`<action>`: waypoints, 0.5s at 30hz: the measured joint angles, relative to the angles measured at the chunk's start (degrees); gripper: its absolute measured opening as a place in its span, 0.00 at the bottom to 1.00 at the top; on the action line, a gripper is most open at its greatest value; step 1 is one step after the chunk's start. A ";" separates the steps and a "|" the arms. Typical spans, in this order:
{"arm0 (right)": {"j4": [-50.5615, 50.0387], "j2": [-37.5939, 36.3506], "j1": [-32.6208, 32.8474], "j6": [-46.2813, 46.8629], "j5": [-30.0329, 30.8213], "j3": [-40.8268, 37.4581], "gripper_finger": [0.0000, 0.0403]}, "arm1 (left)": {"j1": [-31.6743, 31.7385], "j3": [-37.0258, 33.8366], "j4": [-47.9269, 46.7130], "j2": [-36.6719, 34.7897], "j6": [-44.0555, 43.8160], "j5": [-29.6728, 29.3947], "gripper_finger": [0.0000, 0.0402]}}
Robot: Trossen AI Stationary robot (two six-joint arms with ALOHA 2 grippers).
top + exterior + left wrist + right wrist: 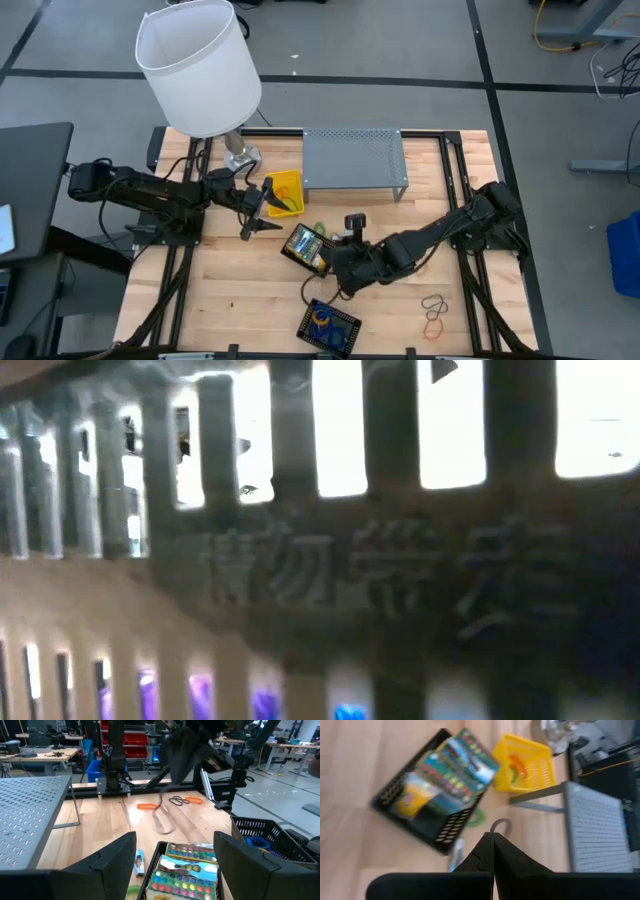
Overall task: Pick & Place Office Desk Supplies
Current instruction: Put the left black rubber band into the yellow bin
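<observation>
My right gripper (338, 282) is shut on a thin brownish rubber band (163, 817) and hangs above the table, just near of a black tray (290, 248). The tray holds colourful paint sets (185, 870). My left gripper (262, 205) waits open beside a yellow basket (283, 192), level, facing the tray, with nothing between its fingers (107, 860). Loose orange and brown bands (432, 315) lie flat on the table at the near right. A green band (477, 817) lies by the tray. My right gripper pinches the rubber band between its two shut fingertips (494, 840); a short arc of the loop (500, 824) shows just past them. The fingers slant down toward the table's far left. The rest of the band hangs slack below the gripper (165, 790).
A grey perforated shelf (352, 160) stands at the far middle, and a lamp with a big white shade (200, 65) at the far left. A second black basket (328, 325) with blue bands sits at the near edge. The low view is blocked by a basket wall (320, 580).
</observation>
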 joint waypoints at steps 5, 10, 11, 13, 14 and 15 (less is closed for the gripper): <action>2.36 -0.04 -2.47 -5.82 1.77 1.66 0.00 | -0.21 0.00 2.95 0.02 -0.70 1.20 0.66; 10.36 -0.07 -4.41 -14.48 1.16 3.10 0.00 | -2.75 0.00 8.21 0.04 -1.38 1.09 0.66; 11.98 -0.09 -4.82 -16.08 0.67 3.18 0.00 | -3.36 0.00 9.07 0.04 -1.49 0.96 0.66; 15.34 -0.09 -5.52 -19.06 -0.68 3.20 0.00 | -4.66 0.00 10.04 0.04 -1.60 -0.60 0.66; 16.71 -0.09 -5.92 -20.29 -1.24 3.20 0.00 | -5.23 0.00 10.18 0.04 -1.57 -1.67 0.66; 17.95 -0.09 -6.31 -21.28 -1.69 3.20 0.00 | -5.79 0.00 10.26 0.04 -1.45 -2.62 0.66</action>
